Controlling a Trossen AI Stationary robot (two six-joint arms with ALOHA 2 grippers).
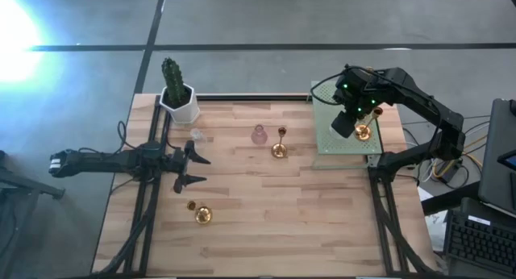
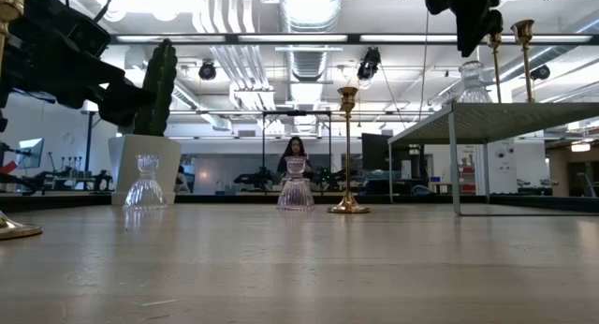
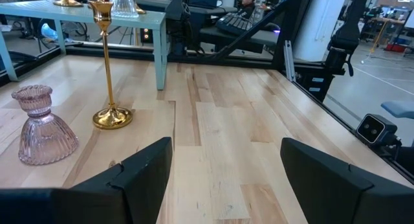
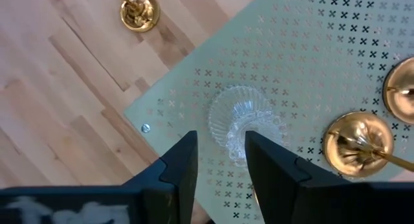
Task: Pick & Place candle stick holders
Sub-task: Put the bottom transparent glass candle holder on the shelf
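A wooden desk (image 1: 266, 214) is seen from above with two dark robot arms. The right arm reaches in from the right edge of the frame and bends down over a pale green perforated rack (image 1: 326, 134) at the upper right. Its right gripper (image 4: 220, 160) points straight down, fingers parted a little just above a clear glass candle holder (image 4: 242, 123) standing on the rack, without clamping it. Two gold candle holders (image 4: 359, 143) stand on the rack just beside the glass one. The left arm lies low and level along the left side, its left gripper (image 1: 193, 169) pointing toward the desk's middle with fingers spread wide and empty. Near the centre a pinkish glass holder (image 1: 259, 135) stands beside a tall gold holder (image 1: 280, 148). Another gold holder (image 1: 201, 215) lies at lower left. A small clear holder (image 1: 196, 136) sits near a white pot with a cactus (image 1: 177, 97) at upper left.
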